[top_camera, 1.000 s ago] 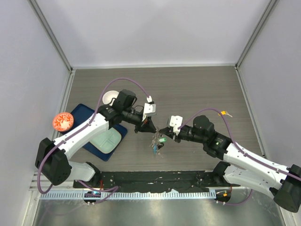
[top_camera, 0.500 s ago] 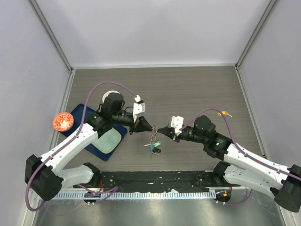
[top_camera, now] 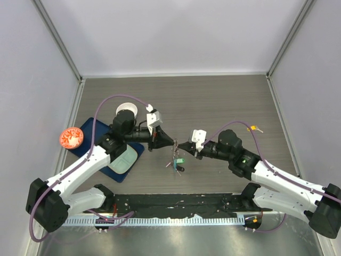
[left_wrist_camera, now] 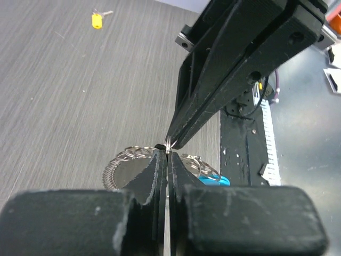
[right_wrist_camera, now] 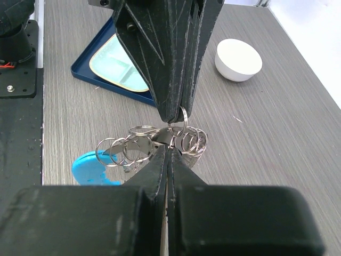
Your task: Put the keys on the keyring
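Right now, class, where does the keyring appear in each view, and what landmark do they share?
Top external: the keyring, centre.
Left wrist: the keyring, lower centre, left of its blue tag.
Right wrist: the keyring, centre, right of that tag.
Shared landmark: the blue tag.

left arm [top_camera: 90, 160] drawn back leftward toward white bowl [top_camera: 127, 111], keyring [top_camera: 176, 161] shifted slightly

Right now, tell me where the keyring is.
In the top view the keyring is mid-table, at the point where the left gripper and right gripper tips meet, right of the blue tray.
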Controlling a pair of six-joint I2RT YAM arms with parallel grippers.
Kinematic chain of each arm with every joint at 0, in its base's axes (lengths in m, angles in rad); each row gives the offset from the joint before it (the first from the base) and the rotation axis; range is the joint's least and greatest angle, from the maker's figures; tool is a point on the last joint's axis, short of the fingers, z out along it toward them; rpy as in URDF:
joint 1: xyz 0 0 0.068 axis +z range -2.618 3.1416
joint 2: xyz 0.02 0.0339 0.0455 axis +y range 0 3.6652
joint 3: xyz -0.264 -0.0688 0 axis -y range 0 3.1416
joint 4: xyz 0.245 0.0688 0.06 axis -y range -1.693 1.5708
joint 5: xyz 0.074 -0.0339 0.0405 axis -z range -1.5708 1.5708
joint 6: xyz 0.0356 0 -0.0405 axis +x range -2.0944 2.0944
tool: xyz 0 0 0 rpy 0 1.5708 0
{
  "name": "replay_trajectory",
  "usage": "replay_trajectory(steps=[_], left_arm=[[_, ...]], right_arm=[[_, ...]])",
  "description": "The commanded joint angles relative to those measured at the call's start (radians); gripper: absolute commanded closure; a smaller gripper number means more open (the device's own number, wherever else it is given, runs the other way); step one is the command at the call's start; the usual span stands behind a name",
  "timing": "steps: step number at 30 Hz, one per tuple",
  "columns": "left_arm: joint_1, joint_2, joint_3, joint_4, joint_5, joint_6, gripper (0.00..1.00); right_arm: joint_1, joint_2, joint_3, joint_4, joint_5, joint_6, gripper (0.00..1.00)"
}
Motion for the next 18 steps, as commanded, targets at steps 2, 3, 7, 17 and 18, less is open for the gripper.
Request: replay_trajectory(steps=[2, 3, 7, 17, 18], left_arm=[[0.008, -0.055, -0.002, 0.153, -0.122, -0.041, 0.77], [0.008, -0.063, -0.003, 0.142, -0.150, -0.040, 0.72], [0.008, -0.123, -0.011, 0.116, -0.302, -0.014, 0.52], [0.008, -0.282, 0.038, -0.107, -0.852, 0.015, 0.13], [0.008, -0.290, 0.041, -0.126, -0.909, 0.009, 0.08]], right_arm=[[0.000, 0.007, 0.056, 0.016, 0.055, 0.012, 0.99], [0.000, 0.007, 0.062, 0.018, 0.067, 0.010, 0.99], [0.000, 0.007, 0.081, 0.021, 0.127, 0.012, 0.99], [-0.019, 0.158, 0.243, -0.033, 0.305, -0.040, 0.99], [-0.028, 0.185, 0.284, -0.038, 0.340, -0.049, 0.99]])
